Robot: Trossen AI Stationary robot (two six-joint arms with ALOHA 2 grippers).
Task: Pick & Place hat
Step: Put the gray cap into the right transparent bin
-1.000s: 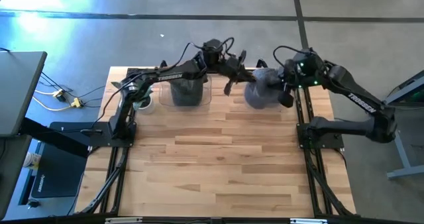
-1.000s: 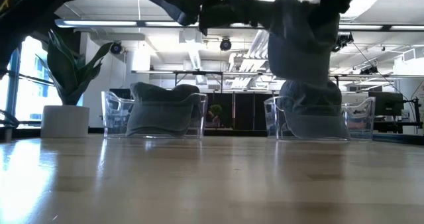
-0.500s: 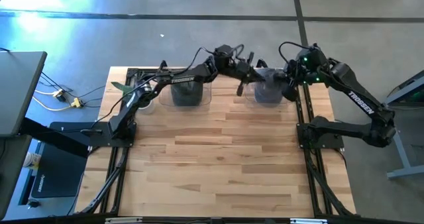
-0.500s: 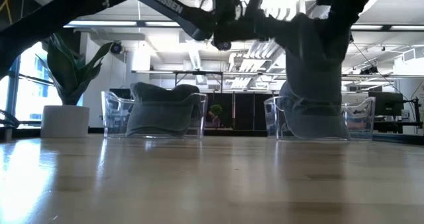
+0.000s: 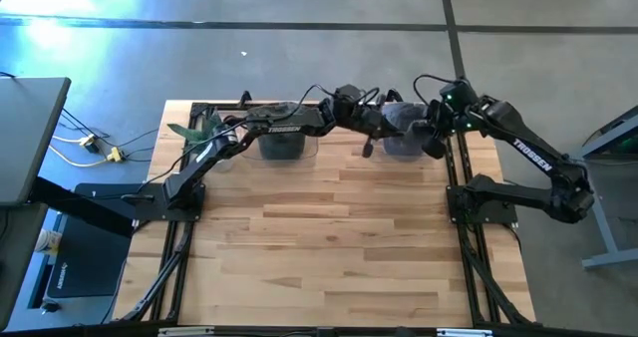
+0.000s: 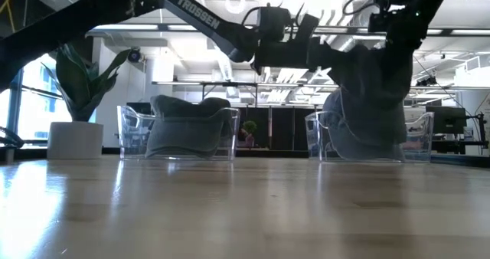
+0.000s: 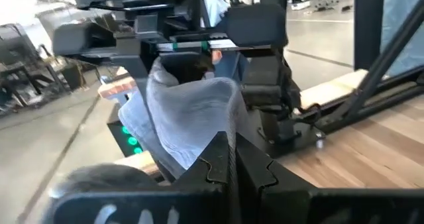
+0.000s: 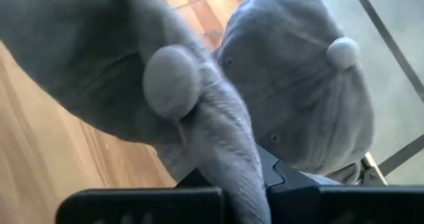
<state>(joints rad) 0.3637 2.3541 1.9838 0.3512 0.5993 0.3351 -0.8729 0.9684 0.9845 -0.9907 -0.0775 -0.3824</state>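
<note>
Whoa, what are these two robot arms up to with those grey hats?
Both arms are holding one grey hat together above the clear bin at the table's far right. The left gripper reaches across from its side and is shut on the hat; the right gripper pinches it too. The bin beneath already has a hat in it. A second clear bin on the left holds another grey hat, near a potted plant.

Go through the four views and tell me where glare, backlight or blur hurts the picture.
High view: bright blue-white glare on the floor at upper left; the table is evenly lit. Low view: ceiling lights backlight the arms into silhouettes, and the tabletop shows sheen. Left wrist view: the near foreground is blurred, while the grey hat held by both grippers reads clearly. Right wrist view: the hat fills the frame, soft and close.
</note>
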